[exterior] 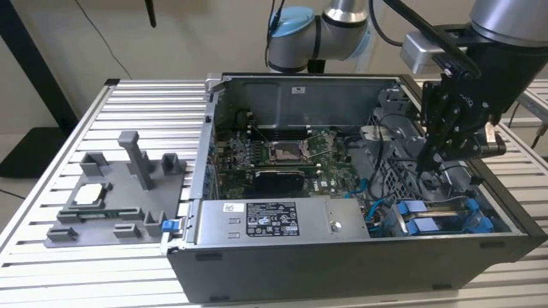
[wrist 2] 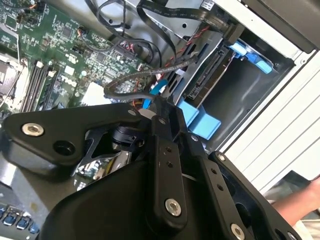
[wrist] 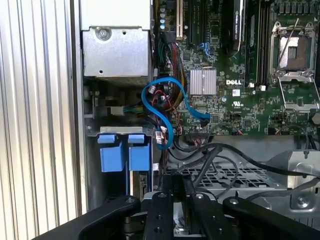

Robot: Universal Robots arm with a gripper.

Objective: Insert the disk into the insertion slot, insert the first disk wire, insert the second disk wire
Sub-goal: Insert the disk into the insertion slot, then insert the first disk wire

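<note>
An open computer case (exterior: 342, 256) lies on a slatted table. At the exterior view's right, the dark drive cage holds the insertion slot (exterior: 450, 212). The disk's blue carrier (exterior: 424, 224) sits in it, its silver edge showing. Both wrist views show the blue carrier tabs (wrist: 125, 156) (wrist 2: 200, 122). My gripper (exterior: 434, 165) hangs just above the cage behind those tabs, fingers drawn together; I cannot tell whether anything is pinched. A loose blue wire (wrist: 165, 112) loops from the motherboard toward the cage, running down beside it among other wires. Black wires (wrist 2: 145, 75) run past the fingertips (wrist 2: 159, 106).
The motherboard (exterior: 283, 157) fills the case's middle, and a silver power supply (exterior: 283, 221) sits at its front. A grey fixture (exterior: 120, 199) with parts stands on the table at the exterior view's left. A person's hand (wrist 2: 300, 205) shows beside the case.
</note>
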